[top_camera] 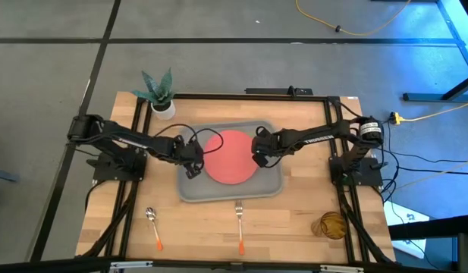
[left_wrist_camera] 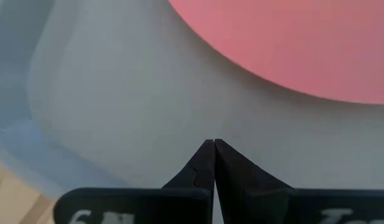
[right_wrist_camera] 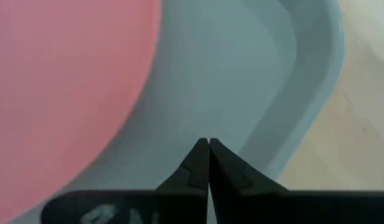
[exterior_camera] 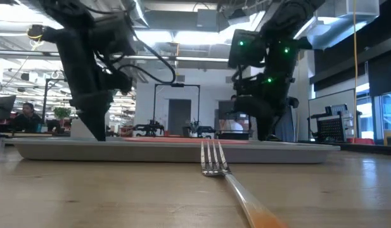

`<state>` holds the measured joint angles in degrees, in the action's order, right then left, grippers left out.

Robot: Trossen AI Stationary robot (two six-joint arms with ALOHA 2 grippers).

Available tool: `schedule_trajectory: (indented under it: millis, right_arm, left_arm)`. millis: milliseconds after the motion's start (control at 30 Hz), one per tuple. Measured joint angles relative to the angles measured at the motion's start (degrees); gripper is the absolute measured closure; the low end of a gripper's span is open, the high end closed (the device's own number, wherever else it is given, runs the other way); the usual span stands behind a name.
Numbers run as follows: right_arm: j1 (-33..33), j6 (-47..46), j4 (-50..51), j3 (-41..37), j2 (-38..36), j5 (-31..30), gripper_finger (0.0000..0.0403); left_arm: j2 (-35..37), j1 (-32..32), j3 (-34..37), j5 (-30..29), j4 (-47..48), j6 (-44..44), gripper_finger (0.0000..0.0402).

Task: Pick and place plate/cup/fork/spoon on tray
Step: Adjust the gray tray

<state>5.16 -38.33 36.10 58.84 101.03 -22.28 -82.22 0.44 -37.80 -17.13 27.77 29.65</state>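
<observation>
Plate-wise we're good: flat coral-red round plate (top_camera: 232,157) sits inside the big grey plastic tray (top_camera: 268,189). Left gripper (top_camera: 194,159) and right gripper (top_camera: 258,154) flank it, both pinched together on nothing. Silver fork (top_camera: 239,224), spoon (top_camera: 153,226) and amber tumbler (top_camera: 331,224) wait outside. Risk: thin cutlery lies flat, so fingers could skid off.

Plate (left_wrist_camera: 291,43) cut by both wrist views' edges; fork (exterior_camera: 230,177) handle blurred in low view.

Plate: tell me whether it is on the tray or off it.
On the tray. The plate lies flat inside the tray, whose grey rim shows around it in the high view; both wrist views show it resting on the tray floor.
</observation>
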Motion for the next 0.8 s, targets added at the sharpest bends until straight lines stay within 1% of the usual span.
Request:
schedule_trajectory:
  millis: [200,500,567,800]
  right_arm:
    - [1.3,1.2,-2.8,-3.6,0.0,4.4,0.0397]
    - [0.9,-0.4,-1.8,-5.2,-0.2,4.1,0.0399]
    - [0.5,-0.4,-1.3,-5.2,-0.2,4.0,0.0399]
    - [-1.5,-2.2,1.8,-5.2,-0.2,4.4,0.0399]
  left_arm:
    - [-3.2,2.1,0.0,1.7,-1.4,-0.8,0.0401]
    - [-3.5,3.4,0.0,4.0,-5.8,-4.2,0.0402]
    - [-3.5,4.0,0.0,5.2,-6.1,-5.6,0.0401]
    - [-3.7,5.9,0.0,6.3,-8.2,-8.5,0.0401]
